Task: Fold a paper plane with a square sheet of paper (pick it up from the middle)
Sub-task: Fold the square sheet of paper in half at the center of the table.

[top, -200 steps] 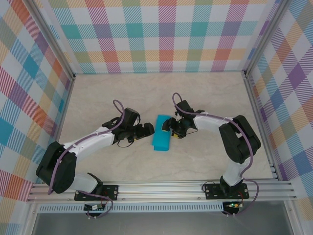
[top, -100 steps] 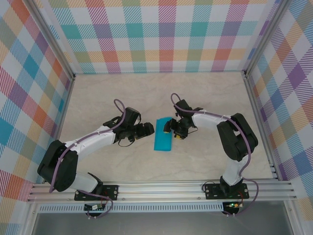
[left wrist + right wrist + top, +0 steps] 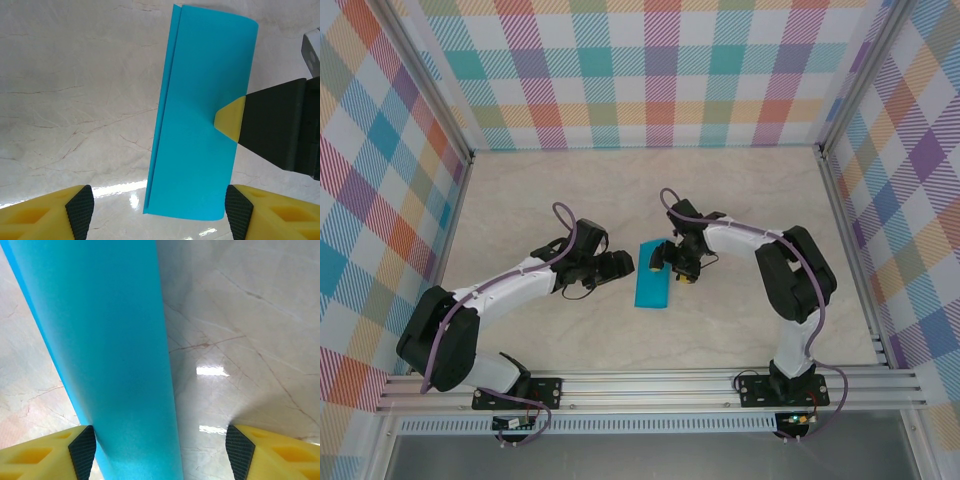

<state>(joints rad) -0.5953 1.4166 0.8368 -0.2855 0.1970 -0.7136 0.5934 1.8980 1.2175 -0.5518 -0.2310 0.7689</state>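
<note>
Mid-table: paper (image 3: 650,283), folded in half into a long strip, lying flat on the table (image 3: 540,190).
Left claw (image 3: 159,211): jaws wide apart, holding nothing; the strip's near end lies between its fingertips.
Right claw (image 3: 159,447): jaws wide apart, gripping nothing; one yellow fingertip (image 3: 229,118) overlaps the strip's folded edge, and the strip runs just beside one pad (image 3: 82,445).
</note>
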